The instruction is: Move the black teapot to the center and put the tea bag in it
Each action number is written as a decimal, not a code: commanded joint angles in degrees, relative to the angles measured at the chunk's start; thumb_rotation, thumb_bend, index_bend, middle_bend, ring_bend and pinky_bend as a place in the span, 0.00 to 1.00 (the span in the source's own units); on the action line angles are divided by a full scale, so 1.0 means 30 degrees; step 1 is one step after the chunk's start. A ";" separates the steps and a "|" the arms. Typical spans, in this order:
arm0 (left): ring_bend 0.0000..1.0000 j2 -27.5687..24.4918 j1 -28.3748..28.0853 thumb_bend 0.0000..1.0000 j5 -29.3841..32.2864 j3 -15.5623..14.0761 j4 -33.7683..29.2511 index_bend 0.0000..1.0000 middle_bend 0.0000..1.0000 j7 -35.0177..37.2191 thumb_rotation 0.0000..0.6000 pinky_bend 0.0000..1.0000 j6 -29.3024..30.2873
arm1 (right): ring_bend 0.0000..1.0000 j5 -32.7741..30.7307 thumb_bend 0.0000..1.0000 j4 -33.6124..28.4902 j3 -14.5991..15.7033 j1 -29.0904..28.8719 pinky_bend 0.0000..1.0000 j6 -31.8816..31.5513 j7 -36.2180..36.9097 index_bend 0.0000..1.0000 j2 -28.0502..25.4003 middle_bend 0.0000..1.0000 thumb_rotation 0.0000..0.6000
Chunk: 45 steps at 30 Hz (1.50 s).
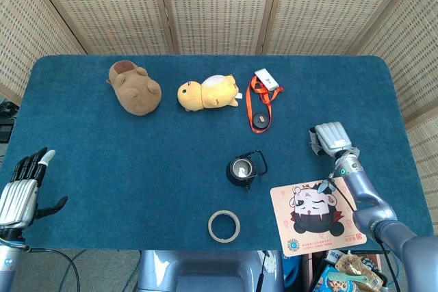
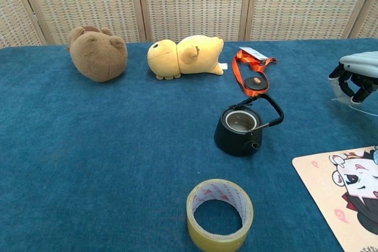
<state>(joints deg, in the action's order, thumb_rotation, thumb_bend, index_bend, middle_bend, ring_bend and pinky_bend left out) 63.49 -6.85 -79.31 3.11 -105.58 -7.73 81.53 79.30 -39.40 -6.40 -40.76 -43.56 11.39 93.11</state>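
The black teapot (image 1: 243,169) (image 2: 240,129) stands lidless near the middle of the blue table, its wire handle tipped to the right. Well to its right, my right hand (image 1: 330,139) (image 2: 357,77) hovers just above the cloth with its fingers curled downward. They pinch the small pale tea bag (image 2: 338,90), whose thin string trails toward the right edge. In the head view the tea bag is mostly hidden under the hand. My left hand (image 1: 20,191) hangs with fingers spread at the table's front left corner, holding nothing.
A tape roll (image 1: 224,226) (image 2: 220,213) lies in front of the teapot. A cartoon mat (image 1: 316,216) overhangs the front right edge. At the back lie a brown plush (image 1: 135,87), a yellow plush (image 1: 207,92) and an orange lanyard (image 1: 259,100).
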 commanded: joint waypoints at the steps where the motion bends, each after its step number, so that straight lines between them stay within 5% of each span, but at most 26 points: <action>1: 0.00 -0.0022 0.0028 0.26 -0.0051 -0.0014 0.0005 0.00 0.00 0.0058 1.00 0.00 0.0043 | 0.87 0.0059 0.70 -0.0932 -0.0064 0.0177 0.97 -0.0549 -0.0231 0.66 -0.0578 0.77 1.00; 26: 0.00 -0.0348 0.0335 0.26 -0.0641 -0.0090 -0.0128 0.00 0.00 0.0539 1.00 0.00 0.0607 | 0.87 0.0549 0.70 -1.2008 -0.0984 0.1682 0.97 -0.4826 -0.0748 0.67 -0.6736 0.77 1.00; 45: 0.00 -0.0490 0.0497 0.26 -0.0988 -0.0245 -0.0145 0.00 0.00 0.0791 1.00 0.00 0.0734 | 0.87 0.1891 0.71 -1.7017 -0.1098 0.2350 0.97 -0.6373 0.1386 0.68 -0.9958 0.77 1.00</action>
<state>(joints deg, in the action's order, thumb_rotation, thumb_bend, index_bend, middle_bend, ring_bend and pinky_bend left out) 62.03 -5.36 -82.27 2.38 -106.01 -5.37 83.73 84.22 -88.79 -9.62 -33.93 -62.19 14.39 64.51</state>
